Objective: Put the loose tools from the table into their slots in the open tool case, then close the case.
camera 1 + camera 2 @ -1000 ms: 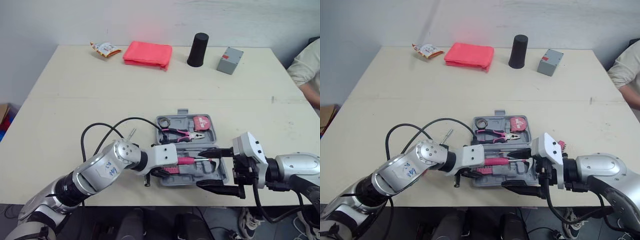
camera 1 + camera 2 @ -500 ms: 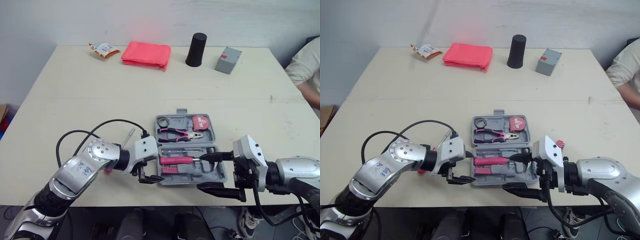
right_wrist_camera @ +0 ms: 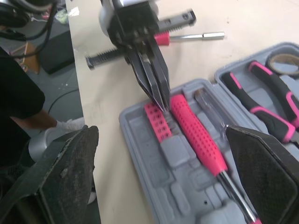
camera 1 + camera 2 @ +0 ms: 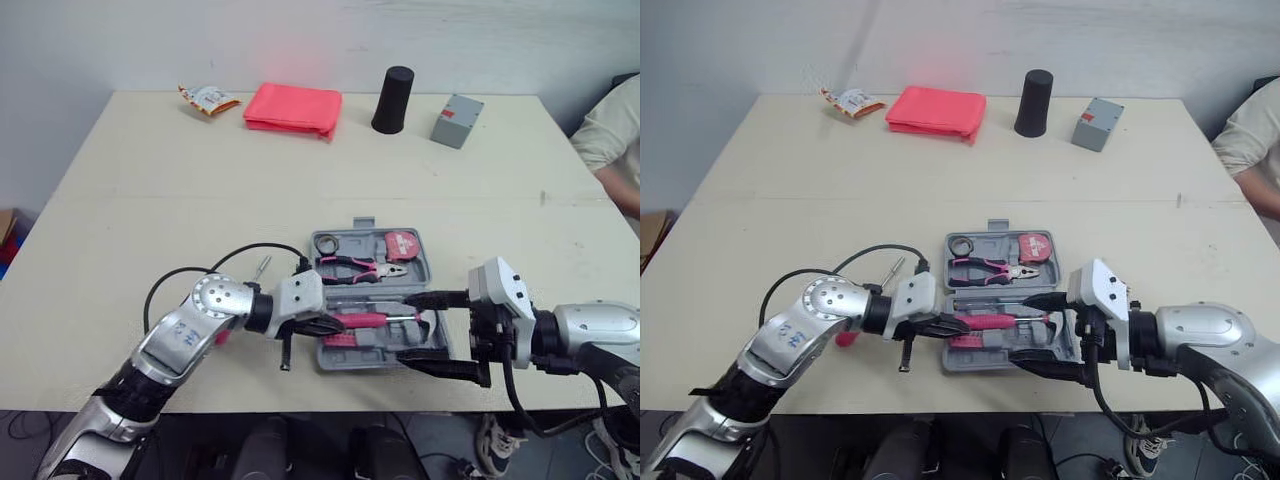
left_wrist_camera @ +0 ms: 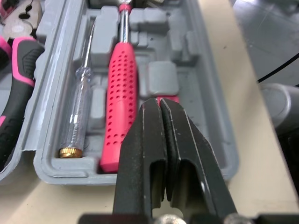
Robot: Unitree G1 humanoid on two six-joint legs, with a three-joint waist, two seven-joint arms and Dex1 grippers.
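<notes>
The grey tool case point(image 4: 436, 345) lies open near the table's front edge. It holds pliers point(image 4: 360, 267), a tape measure point(image 4: 403, 246), a pink-handled tool point(image 5: 121, 93) and a clear screwdriver point(image 5: 81, 107). My left gripper point(image 4: 335, 325) is shut with nothing in it. Its tips hover over the case's near-left part, beside the pink handle and above a pink bit holder point(image 3: 158, 122). At the case's right end my right gripper point(image 4: 425, 333) stands wide open, one finger on each side of that end. A loose pink-handled screwdriver point(image 4: 262, 266) lies on the table, partly hidden behind my left arm.
Along the far edge stand a red folded cloth point(image 4: 295, 107), a black cup point(image 4: 394, 100), a grey box point(image 4: 458, 120) and a snack packet point(image 4: 208, 97). A person's sleeve point(image 4: 610, 135) shows at the right edge. The case sits close to the table's front edge.
My left gripper drew back to the left of the case, then came in again over its near-left part with fingers shut. The right gripper edged slightly toward the table's far edge, still at the case's right end.
</notes>
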